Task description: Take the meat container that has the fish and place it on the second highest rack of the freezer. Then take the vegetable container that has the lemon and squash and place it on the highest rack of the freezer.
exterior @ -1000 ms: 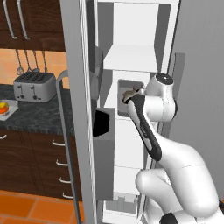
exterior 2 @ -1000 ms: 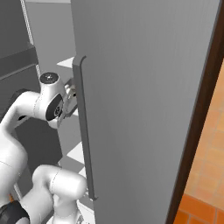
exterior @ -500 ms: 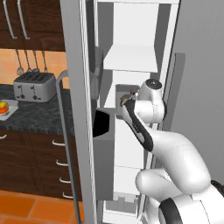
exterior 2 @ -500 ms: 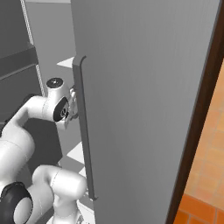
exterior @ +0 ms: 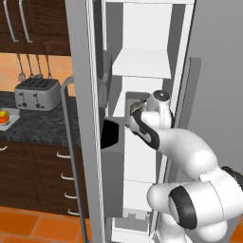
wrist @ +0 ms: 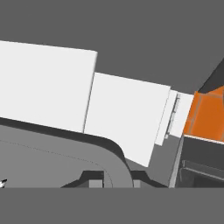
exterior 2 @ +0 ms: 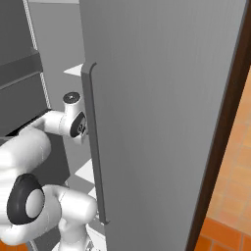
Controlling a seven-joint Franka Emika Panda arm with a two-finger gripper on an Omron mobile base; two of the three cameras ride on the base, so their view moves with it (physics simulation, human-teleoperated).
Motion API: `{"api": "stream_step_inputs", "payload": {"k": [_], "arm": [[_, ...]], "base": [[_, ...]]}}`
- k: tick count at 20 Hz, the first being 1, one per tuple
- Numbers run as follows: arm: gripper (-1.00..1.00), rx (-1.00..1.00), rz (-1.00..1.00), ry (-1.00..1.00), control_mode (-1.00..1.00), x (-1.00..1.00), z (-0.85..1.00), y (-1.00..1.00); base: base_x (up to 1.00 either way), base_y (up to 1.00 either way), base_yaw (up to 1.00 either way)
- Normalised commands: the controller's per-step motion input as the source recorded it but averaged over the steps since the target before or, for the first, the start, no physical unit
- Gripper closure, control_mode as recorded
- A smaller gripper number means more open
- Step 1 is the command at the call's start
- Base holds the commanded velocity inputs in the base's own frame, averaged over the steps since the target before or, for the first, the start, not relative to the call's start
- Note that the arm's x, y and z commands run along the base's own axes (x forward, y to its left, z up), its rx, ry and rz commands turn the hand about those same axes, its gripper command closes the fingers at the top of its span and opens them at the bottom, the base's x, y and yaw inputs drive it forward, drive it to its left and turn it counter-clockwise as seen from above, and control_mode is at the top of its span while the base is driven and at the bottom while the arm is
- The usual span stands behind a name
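Note:
My gripper is inside the open freezer and is shut on the grey meat container. Its dark curved rim runs between my fingertips in the hand view. The small olive-brown fish shows just above my hand. I hold the container in the compartment right under the topmost white shelf, the highest rack. Far left on the counter stands the white vegetable container with the yellow lemon and something orange-red, cut off by the picture's edge.
The freezer's left door has a long grey handle and a dark bin on its inside. The right door with its curved handle stands close to my arm. A toaster sits on the dark counter. Orange floor tiles show below.
My hand, with the container in it, has shifted a little left and down in the left base view. The arm has folded more at the elbow. The jaws stay shut.

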Motion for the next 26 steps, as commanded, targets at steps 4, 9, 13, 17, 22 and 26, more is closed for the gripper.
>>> {"api": "stream_step_inputs", "payload": {"k": [4, 9, 13, 17, 22, 26], "arm": [[1.00, -0.01, -0.05, 0.00, -1.00, 0.61, -0.21, 0.00], [1.00, -0.02, -0.05, 0.00, -1.00, 0.58, -0.25, -0.08], [1.00, -0.02, -0.03, 0.00, -1.00, 0.47, -0.32, -0.08], [1.00, -0.02, -0.02, 0.00, -1.00, 0.57, -0.36, -0.07], [1.00, 0.00, 0.00, 0.00, -1.00, 0.56, -0.25, -0.02], [-1.00, 0.00, 0.00, -0.06, -1.00, -0.06, -0.07, 0.00]], "base": [[0.00, 0.00, 0.00], [0.00, 0.00, 0.00], [0.00, 0.00, 0.00], [0.00, 0.00, 0.00], [0.00, 0.00, 0.00], [0.00, 0.00, 0.00]]}}
